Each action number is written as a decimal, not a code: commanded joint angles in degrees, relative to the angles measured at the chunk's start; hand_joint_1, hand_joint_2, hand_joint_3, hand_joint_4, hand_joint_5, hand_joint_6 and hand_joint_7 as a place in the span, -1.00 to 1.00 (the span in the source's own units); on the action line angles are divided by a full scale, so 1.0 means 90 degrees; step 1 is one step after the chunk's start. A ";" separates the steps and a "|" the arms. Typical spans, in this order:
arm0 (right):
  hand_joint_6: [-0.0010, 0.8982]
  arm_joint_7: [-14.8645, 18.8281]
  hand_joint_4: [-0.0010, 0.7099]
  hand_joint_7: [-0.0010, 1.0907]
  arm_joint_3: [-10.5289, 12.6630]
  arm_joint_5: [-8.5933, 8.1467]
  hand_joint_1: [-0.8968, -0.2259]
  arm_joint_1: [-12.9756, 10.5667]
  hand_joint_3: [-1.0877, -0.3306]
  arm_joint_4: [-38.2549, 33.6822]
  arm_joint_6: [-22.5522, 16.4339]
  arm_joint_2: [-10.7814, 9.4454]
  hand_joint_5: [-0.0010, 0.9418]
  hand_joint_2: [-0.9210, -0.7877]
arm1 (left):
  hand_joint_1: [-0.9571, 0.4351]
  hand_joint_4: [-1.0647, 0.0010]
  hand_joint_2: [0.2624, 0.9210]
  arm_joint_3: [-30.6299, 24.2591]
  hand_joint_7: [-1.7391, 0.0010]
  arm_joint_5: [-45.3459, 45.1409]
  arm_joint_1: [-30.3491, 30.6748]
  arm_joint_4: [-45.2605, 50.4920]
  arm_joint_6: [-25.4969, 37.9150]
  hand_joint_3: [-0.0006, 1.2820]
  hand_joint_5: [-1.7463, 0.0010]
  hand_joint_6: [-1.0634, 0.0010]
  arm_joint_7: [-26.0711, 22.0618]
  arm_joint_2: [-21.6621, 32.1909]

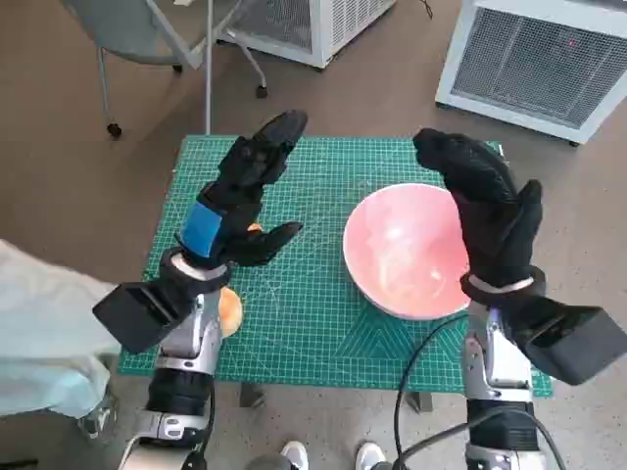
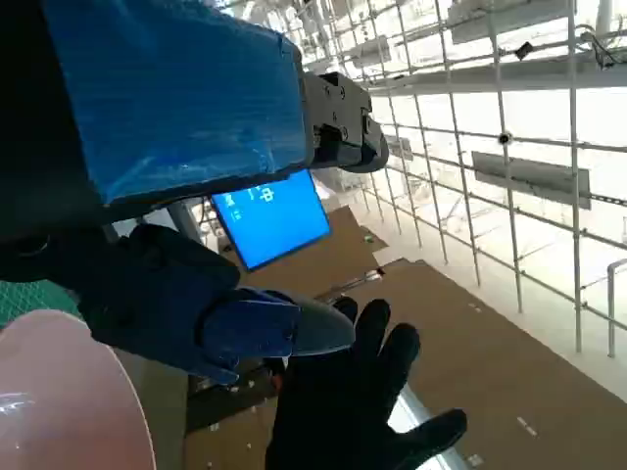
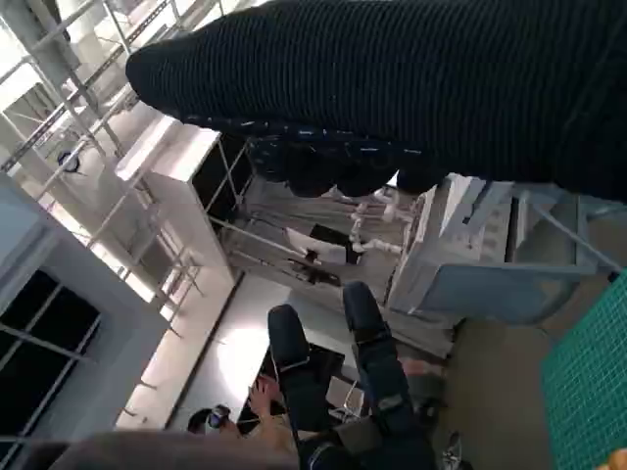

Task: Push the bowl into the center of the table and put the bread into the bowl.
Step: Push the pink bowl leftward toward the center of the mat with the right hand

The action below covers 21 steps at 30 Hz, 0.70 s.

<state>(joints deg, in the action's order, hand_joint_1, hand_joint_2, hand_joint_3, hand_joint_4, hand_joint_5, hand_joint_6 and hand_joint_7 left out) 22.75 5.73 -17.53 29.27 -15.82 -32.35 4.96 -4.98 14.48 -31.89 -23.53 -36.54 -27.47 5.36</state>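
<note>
My left hand [image 1: 238, 201] and right hand [image 1: 487, 211] hang raised, fingers spread, grasping nothing. The pink bowl [image 1: 409, 251] sits right of the green mat's [image 1: 294, 323] middle; the bread [image 1: 229, 311] lies under my left forearm.

Pink bowl [image 1: 407, 250], green gridded mat [image 1: 313, 323], blue-taped black left hand [image 1: 240, 201]

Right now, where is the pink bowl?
In the head view, the pink bowl sits on the green mat's right side, just beside the right hand.
</note>
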 commanded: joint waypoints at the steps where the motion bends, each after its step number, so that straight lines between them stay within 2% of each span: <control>1: -1.00 0.0000 -0.46 -0.01 -0.0012 0.0029 -0.32 -0.0168 -0.09 -0.0019 0.0116 -0.0015 -1.00 -1.00 | -0.38 0.62 1.00 -0.0021 0.64 0.0001 0.0050 -0.0009 -0.0082 -0.52 0.99 0.70 0.0052 -0.0006; 21: -1.00 0.0015 -0.46 0.00 0.0008 0.0033 -0.32 -0.0203 -0.09 0.0016 0.0115 0.0014 -1.00 -1.00 | -0.38 0.61 1.00 -0.0009 0.67 -0.0039 0.0021 -0.0082 -0.0068 -0.52 0.99 0.67 0.0106 -0.0014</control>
<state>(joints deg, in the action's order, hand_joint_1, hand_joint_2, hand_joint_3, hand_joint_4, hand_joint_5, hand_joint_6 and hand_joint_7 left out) 22.76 5.77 -17.62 28.71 -15.49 -31.82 4.97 -4.98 14.20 -31.88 -23.89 -36.60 -26.87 5.27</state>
